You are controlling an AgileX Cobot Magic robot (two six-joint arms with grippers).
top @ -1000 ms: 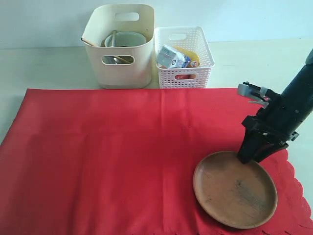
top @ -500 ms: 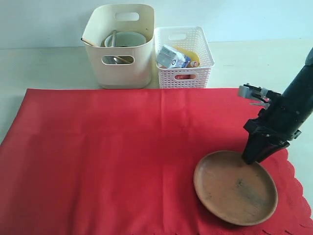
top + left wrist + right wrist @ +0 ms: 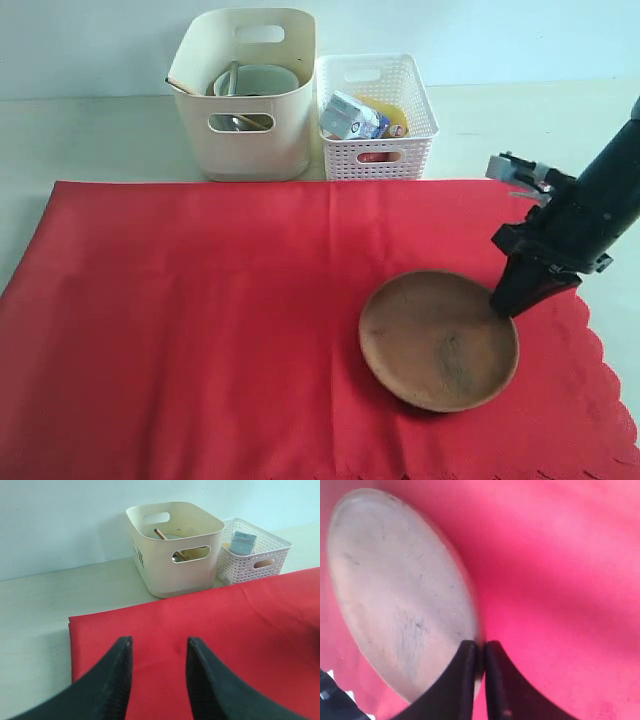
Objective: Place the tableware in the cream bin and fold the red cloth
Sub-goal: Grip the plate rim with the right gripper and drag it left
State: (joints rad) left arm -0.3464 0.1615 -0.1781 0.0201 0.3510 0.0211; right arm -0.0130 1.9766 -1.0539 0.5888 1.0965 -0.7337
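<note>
The round brown wooden plate (image 3: 438,340) (image 3: 395,590) lies on the right part of the red cloth (image 3: 200,330) (image 3: 225,615) (image 3: 560,555). My right gripper (image 3: 502,303) (image 3: 480,645) is shut on the plate's right rim, one finger inside the rim and one outside. The cream bin (image 3: 250,140) (image 3: 170,575) stands behind the cloth and holds a white bowl (image 3: 258,78) and a wooden utensil (image 3: 180,86). My left gripper (image 3: 157,640) is open and holds nothing, over the cloth near one of its corners; the exterior view does not show it.
A white lattice basket (image 3: 375,155) (image 3: 252,562) with a milk carton (image 3: 350,115) and food stands right of the bin. The cloth's scalloped edge (image 3: 600,400) runs along the right and front. Pale table top (image 3: 80,135) surrounds the cloth.
My right gripper has closed on the plate's rim. Plate and gripper have shifted left and toward the back of the cloth. The left gripper has not changed.
</note>
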